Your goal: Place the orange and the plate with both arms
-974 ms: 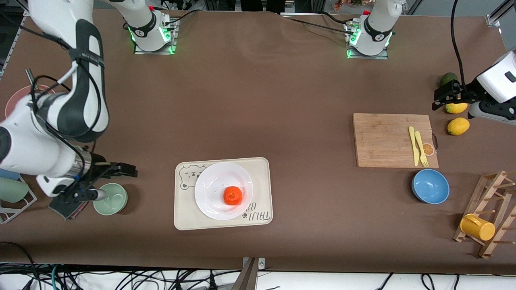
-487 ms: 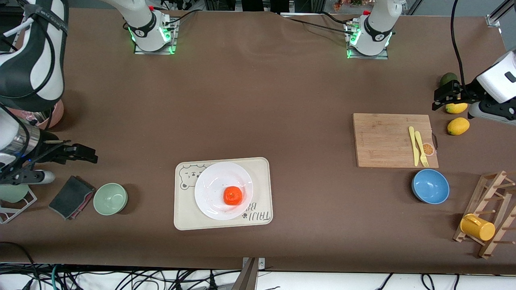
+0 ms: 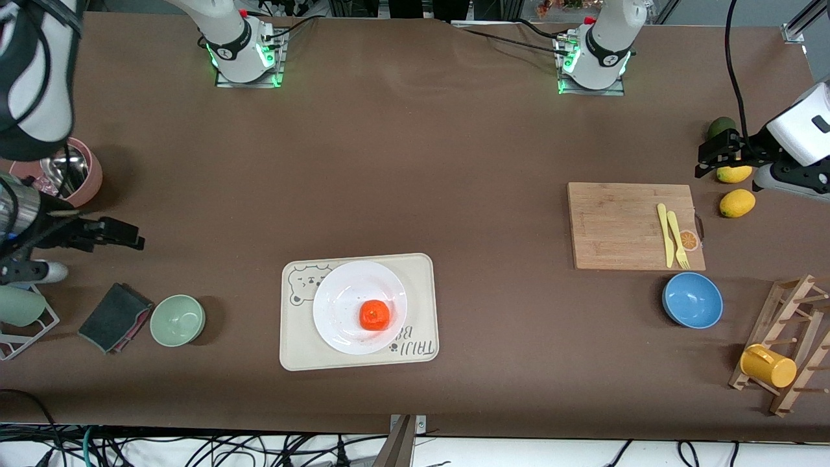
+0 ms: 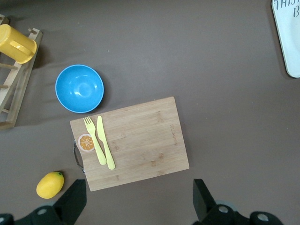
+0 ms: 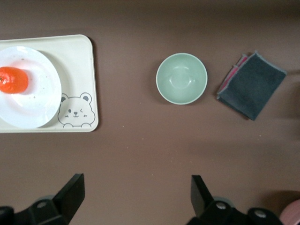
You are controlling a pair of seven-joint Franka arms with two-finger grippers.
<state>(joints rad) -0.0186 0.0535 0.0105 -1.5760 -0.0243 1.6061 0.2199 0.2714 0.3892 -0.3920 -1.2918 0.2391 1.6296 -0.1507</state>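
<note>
The orange (image 3: 375, 314) lies on the white plate (image 3: 343, 292), which sits on a beige bear tray (image 3: 421, 279) at the table's middle, near the front camera. In the right wrist view the orange (image 5: 11, 79) and plate (image 5: 35, 101) show at the edge. My right gripper (image 3: 124, 234) is open and empty, up over bare table at the right arm's end, well apart from the plate; its open jaws show in its wrist view (image 5: 136, 199). My left gripper (image 3: 705, 160) is open and empty, waiting over the table beside the lemons, its open jaws in view (image 4: 139, 204).
A green bowl (image 3: 177, 320), a dark cloth (image 3: 115, 317) and a pink pot (image 3: 71, 172) lie at the right arm's end. A cutting board (image 3: 616, 224) with fork and knife, a blue bowl (image 3: 692, 299), lemons (image 3: 737, 203) and a rack with a yellow mug (image 3: 768, 365) lie at the left arm's end.
My right gripper has moved away from the green bowl toward the right arm's end of the table, still open and empty. The left arm, orange and plate have not moved.
</note>
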